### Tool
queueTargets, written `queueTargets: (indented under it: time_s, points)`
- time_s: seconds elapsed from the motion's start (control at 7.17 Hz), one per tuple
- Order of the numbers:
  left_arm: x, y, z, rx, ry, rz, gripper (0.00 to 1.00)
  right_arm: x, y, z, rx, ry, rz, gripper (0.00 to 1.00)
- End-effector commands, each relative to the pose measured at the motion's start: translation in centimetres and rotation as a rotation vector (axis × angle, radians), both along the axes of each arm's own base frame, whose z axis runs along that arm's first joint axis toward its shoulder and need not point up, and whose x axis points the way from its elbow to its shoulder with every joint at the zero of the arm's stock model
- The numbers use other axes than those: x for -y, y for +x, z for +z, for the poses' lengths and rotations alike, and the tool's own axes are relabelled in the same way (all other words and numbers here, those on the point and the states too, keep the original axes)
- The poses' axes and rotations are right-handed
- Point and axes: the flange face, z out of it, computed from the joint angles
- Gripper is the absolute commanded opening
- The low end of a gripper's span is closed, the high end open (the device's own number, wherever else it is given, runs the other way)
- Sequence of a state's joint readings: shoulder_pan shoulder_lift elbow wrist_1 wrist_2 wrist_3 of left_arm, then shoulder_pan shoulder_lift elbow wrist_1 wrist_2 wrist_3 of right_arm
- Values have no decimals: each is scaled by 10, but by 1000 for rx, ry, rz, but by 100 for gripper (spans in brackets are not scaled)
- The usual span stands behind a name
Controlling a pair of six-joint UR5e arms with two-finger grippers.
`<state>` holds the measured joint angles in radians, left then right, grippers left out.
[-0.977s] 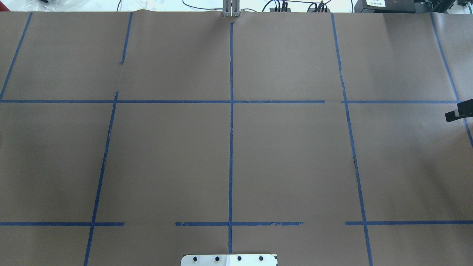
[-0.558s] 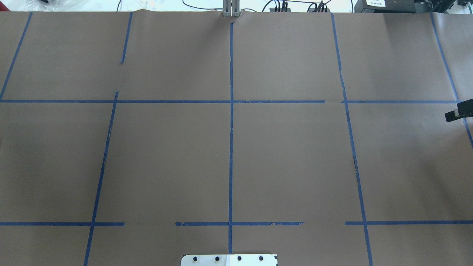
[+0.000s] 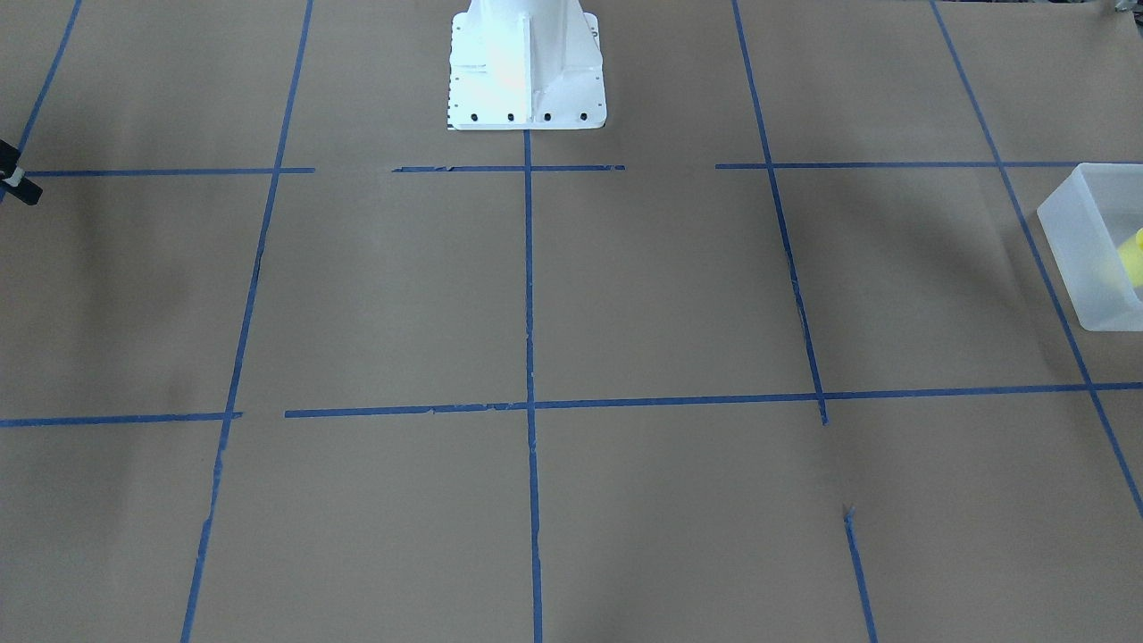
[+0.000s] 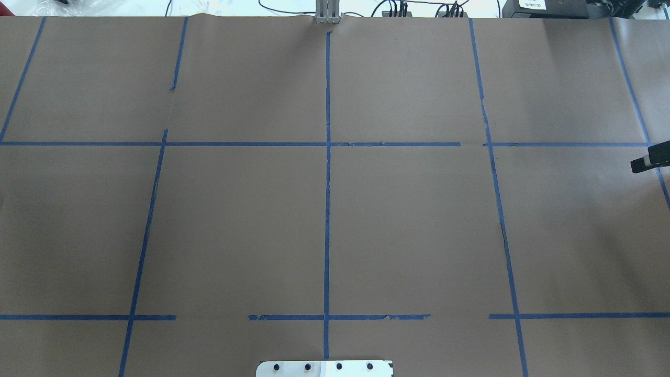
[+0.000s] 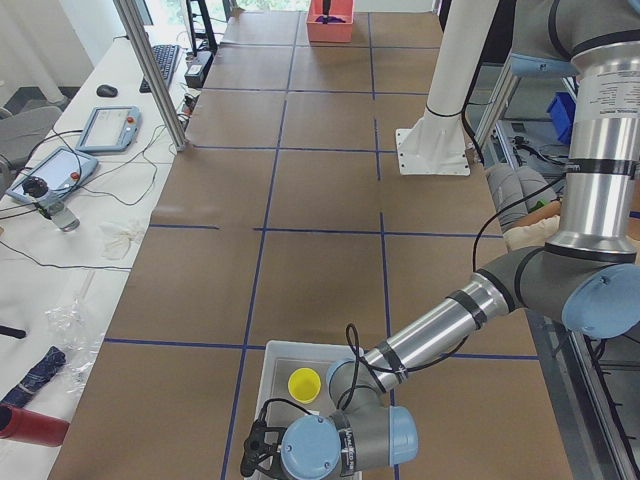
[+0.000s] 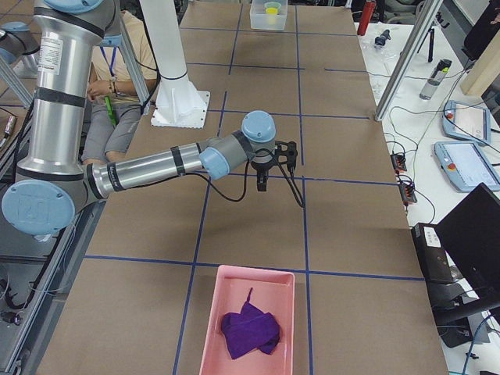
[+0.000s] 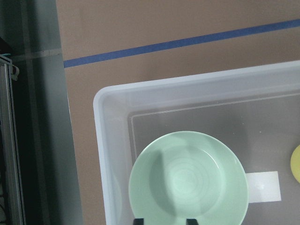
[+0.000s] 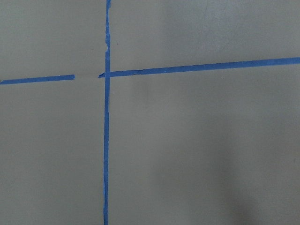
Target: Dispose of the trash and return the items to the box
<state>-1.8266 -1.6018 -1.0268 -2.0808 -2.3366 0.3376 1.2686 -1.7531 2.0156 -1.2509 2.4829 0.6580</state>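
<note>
The left gripper has moved; left jaws parted above the box [image 7: 105,154]; right jaws: cannot tell.

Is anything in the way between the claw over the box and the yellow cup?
Nothing visible is. The left gripper hangs open over the box, straight above a pale green dish lying in it. The yellow cup sits in the box beside that dish, uncovered from above.

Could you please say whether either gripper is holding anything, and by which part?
Nothing appears held. The left gripper hovers open over the green plate in the box; the right gripper hangs empty above bare paper.
</note>
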Motion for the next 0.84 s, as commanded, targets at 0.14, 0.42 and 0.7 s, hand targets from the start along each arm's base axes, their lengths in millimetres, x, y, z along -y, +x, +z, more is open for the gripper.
queueTargets:
  time_s: [0.14,0.42,0.7]
  points:
    - [73,33,-189,-18,39,-126,50,12,9,2,-114,59,81,100]
    - [79,108,-349,-53,5,-110,58,13,16,-3,-140,83,110,100]
    - [70,143,-369,-63,3,-45,100,12,17,-1,-143,78,108,100]
